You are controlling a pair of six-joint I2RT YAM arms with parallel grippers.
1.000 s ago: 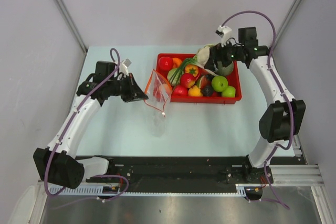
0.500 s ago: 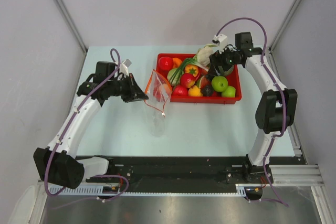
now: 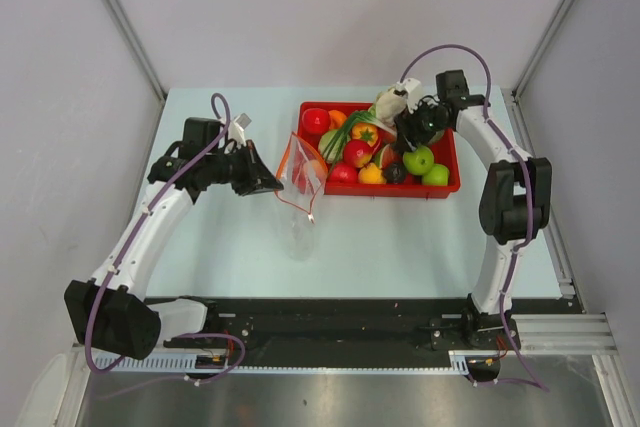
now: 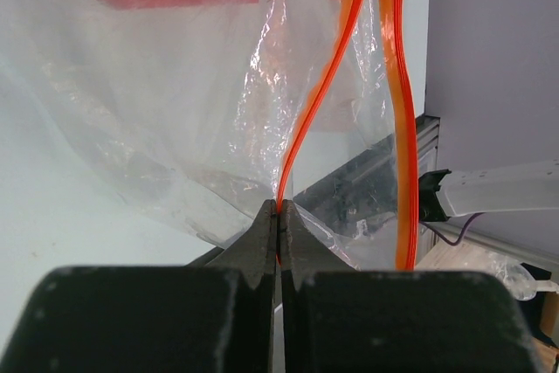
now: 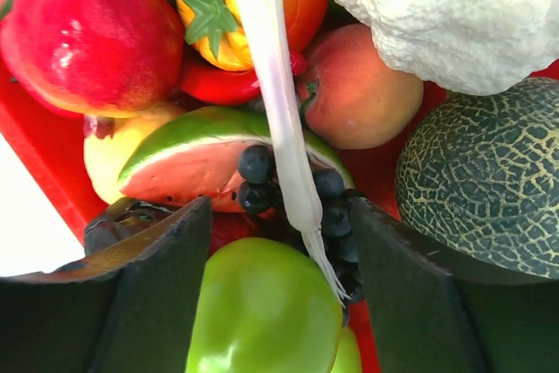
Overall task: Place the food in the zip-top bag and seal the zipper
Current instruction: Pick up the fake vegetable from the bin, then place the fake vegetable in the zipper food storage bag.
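Observation:
My left gripper [image 3: 272, 185] is shut on the orange-red zipper [image 4: 301, 137] strip of the clear zip-top bag [image 3: 301, 179], which it holds up left of the red tray [image 3: 449, 173]. In the left wrist view the bag [image 4: 157, 102] hangs open with a second zipper strip at the right. My right gripper [image 3: 412, 137] is open and low over the food in the tray. In the right wrist view its fingers [image 5: 157, 286] stand either side of a green apple [image 5: 262, 312]. A watermelon slice [image 5: 201, 159], dark grapes [image 5: 258, 176], a spring onion [image 5: 275, 93] and pale cauliflower [image 5: 437, 10] lie beyond.
The tray also holds a red apple [image 5: 87, 32], a peach [image 5: 362, 89], a netted melon [image 5: 489, 172] and an orange pepper [image 5: 218, 15]. Grey walls [image 3: 60, 97] close the table on three sides. The arms' bases and a black rail [image 3: 330, 322] run along the near edge.
My right arm has swung left and down from the tray's back right corner to over the green apple. The left arm and the bag have not moved.

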